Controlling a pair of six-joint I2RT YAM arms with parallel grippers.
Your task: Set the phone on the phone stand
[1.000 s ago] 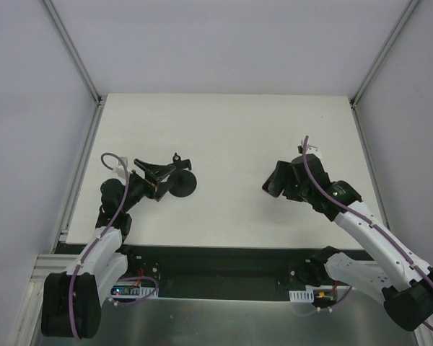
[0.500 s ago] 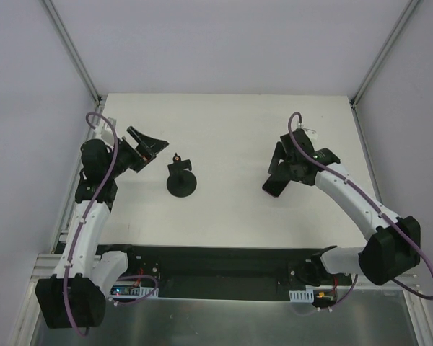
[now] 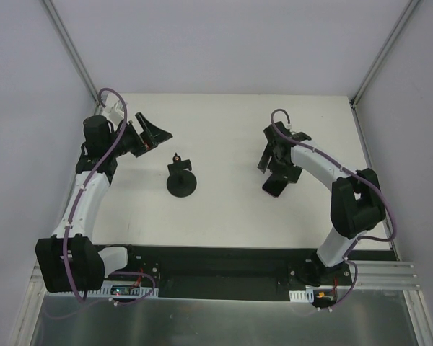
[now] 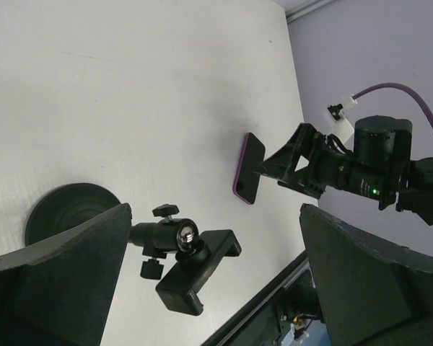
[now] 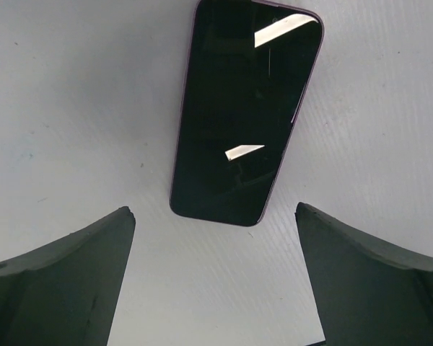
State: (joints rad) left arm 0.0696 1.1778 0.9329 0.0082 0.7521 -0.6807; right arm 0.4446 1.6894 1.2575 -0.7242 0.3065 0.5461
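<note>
White table (image 3: 231, 122), matte top. On it: phone stand (image 3: 181, 184) upright on its disc base, left of ctr; phone (image 3: 276, 186) flat, right of ctr, well apart.

Glossy black glass-look phone (image 5: 245, 115), purplish rim, sharp light glints. Matt black plastic-look phone stand (image 4: 187, 263), small shiny spot at ball joint. Matt white tabletop (image 5: 72, 108), faintly ribbed texture.

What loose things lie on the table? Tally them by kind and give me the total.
Phone: 1
Phone stand: 1
Total: 2
</note>
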